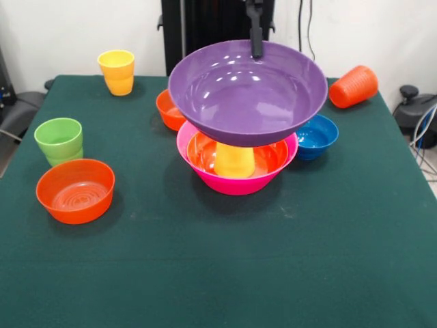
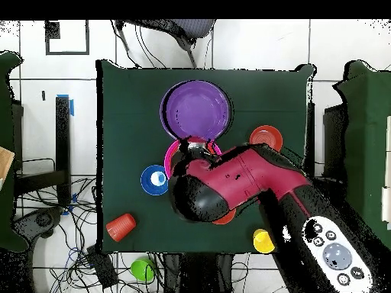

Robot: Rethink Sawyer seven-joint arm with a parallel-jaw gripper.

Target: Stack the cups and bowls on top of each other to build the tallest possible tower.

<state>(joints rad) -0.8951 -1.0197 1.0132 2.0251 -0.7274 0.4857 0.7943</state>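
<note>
My gripper [image 1: 256, 49] is shut on the far rim of the large purple bowl [image 1: 247, 90] and holds it in the air on the near side of the tower. The tower's base is the largest pink bowl [image 1: 235, 183]. A large orange bowl [image 1: 268, 157] lies inside it, and a yellow cup [image 1: 234, 161] stands upside down in that. The purple bowl's underside is well above the cup's top. In the overhead view my arm and gripper hide most of the pink bowl [image 2: 169, 157].
Around the tower are a second yellow cup [image 1: 117, 72], a green cup [image 1: 59, 141], a small orange bowl [image 1: 75, 190], another small orange bowl [image 1: 168, 109] behind the tower, a small blue bowl [image 1: 316, 136], and an orange cup [image 1: 353, 86] on its side.
</note>
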